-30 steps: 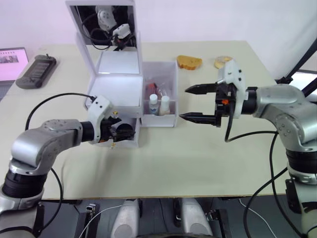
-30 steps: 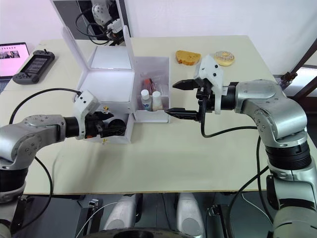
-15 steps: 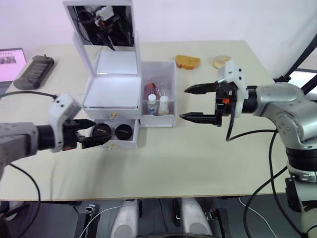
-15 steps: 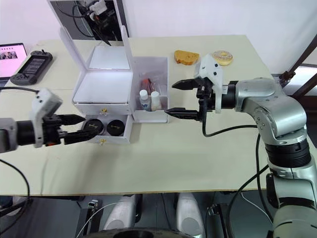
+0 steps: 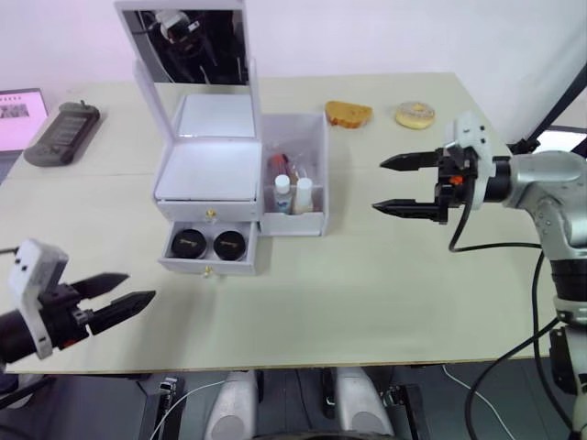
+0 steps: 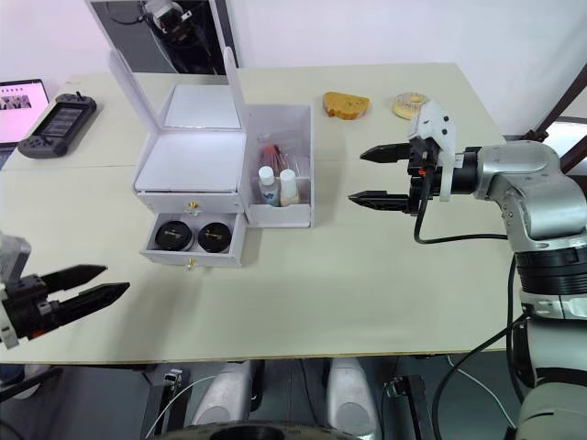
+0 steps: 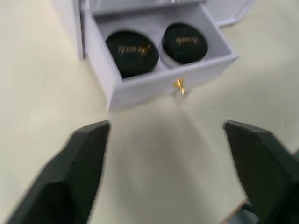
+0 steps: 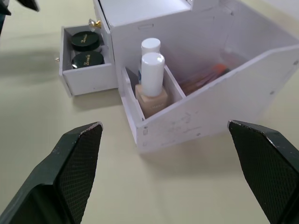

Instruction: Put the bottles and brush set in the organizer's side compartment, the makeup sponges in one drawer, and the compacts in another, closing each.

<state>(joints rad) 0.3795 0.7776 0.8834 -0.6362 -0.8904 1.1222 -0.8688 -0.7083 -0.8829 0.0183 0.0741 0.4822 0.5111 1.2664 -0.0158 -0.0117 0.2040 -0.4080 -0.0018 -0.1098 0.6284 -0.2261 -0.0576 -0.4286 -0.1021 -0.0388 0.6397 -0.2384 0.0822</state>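
The lower drawer (image 5: 205, 251) stands open at centre-left, two compacts (image 5: 207, 243) inside. The left gripper (image 5: 117, 303), fingers spread and empty, hangs at lower left; the right gripper (image 5: 400, 184), likewise spread, at centre-right. To close it cleanly, a square, slow push on the drawer front looks best.

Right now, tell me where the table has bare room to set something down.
Widest bare patch: the near table, in front of the open drawer, between left gripper and right gripper. Also bare between organizer and handheld console. Bare, too, in front of the side compartment.
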